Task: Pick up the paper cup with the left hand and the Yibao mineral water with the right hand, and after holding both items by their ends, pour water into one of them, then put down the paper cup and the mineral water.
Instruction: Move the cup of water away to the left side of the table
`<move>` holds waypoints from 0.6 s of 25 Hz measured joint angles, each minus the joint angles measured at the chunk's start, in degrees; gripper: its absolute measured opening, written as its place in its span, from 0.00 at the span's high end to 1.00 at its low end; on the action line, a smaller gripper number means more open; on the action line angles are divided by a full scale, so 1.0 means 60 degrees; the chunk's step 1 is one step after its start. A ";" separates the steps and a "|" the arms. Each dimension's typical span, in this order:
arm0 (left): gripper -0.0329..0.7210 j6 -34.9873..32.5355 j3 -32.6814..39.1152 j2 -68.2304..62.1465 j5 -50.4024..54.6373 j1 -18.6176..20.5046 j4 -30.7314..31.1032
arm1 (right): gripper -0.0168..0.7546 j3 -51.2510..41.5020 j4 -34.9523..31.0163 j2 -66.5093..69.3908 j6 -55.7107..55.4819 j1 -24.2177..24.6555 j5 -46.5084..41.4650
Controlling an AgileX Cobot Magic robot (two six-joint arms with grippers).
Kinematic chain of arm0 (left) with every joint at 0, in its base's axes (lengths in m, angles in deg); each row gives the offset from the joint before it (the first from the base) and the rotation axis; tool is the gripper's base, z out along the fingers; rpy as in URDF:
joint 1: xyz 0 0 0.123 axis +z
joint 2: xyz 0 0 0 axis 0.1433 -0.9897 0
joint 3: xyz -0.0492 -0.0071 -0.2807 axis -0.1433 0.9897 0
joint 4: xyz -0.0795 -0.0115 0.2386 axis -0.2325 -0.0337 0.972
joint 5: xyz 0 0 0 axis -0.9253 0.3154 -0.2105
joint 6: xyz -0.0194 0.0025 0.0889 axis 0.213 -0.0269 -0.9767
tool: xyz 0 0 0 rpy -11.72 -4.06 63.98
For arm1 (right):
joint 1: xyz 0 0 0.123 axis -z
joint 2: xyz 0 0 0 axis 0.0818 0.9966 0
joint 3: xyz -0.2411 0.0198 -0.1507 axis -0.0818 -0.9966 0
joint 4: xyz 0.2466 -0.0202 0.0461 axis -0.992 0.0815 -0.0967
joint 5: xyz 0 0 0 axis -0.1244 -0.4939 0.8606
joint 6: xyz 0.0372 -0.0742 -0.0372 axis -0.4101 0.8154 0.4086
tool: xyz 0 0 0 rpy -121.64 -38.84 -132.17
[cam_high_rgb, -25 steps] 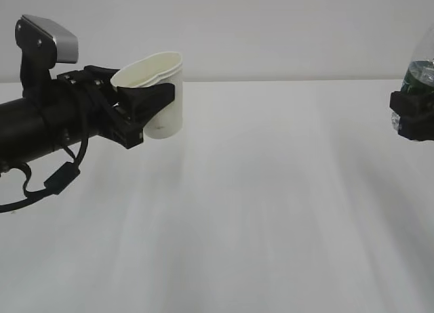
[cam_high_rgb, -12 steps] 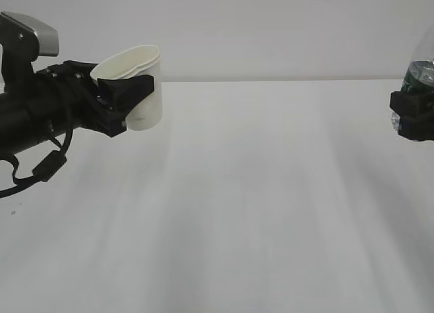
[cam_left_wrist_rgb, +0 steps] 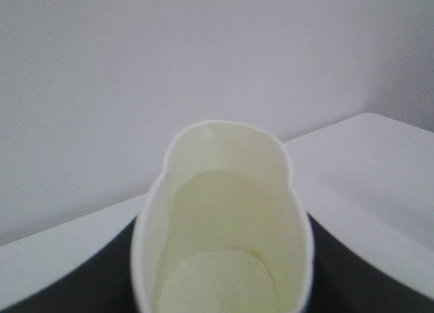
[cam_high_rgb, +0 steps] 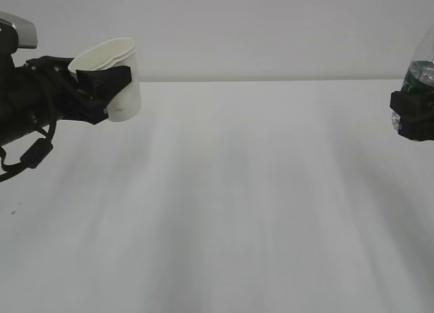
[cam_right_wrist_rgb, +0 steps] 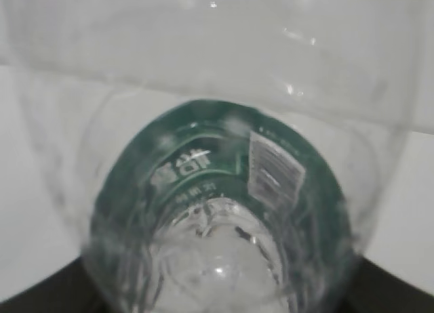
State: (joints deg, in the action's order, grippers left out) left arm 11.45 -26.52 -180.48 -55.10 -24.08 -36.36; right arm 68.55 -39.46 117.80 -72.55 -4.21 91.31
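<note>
Two items are being held above the white surface (cam_high_rgb: 244,204), well apart at opposite edges of the exterior view. At left, the paper cup (cam_high_rgb: 115,79) is being gripped by the left hand's pincer (cam_high_rgb: 102,89), its fingers closed against the cup's wall, squeezing the rim (cam_left_wrist_rgb: 224,133) into an oval; the cup is being kept roughly upright, slightly tilted. At right, the Yibao mineral water (cam_high_rgb: 420,66) is being clamped by the right hand's pincer (cam_high_rgb: 412,116), its green label (cam_right_wrist_rgb: 203,171) being shown through the clear plastic.
</note>
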 joint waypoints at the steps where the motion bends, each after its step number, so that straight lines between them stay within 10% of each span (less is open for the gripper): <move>1: 0.46 0.0000 0.0000 0.0000 0.0000 0.0026 -0.0049 | 0.46 0.0000 0.0000 0.0000 0.0000 0.0000 0.0000; 15: 0.46 -0.0017 0.0000 0.0000 0.0028 0.0564 -0.0156 | 0.46 0.0000 -0.0065 0.0000 -0.0359 0.0000 -0.0199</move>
State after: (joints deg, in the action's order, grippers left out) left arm 11.35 -26.52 -180.48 -54.94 -20.69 -37.29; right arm 68.55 -39.86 117.80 -74.70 -4.21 90.12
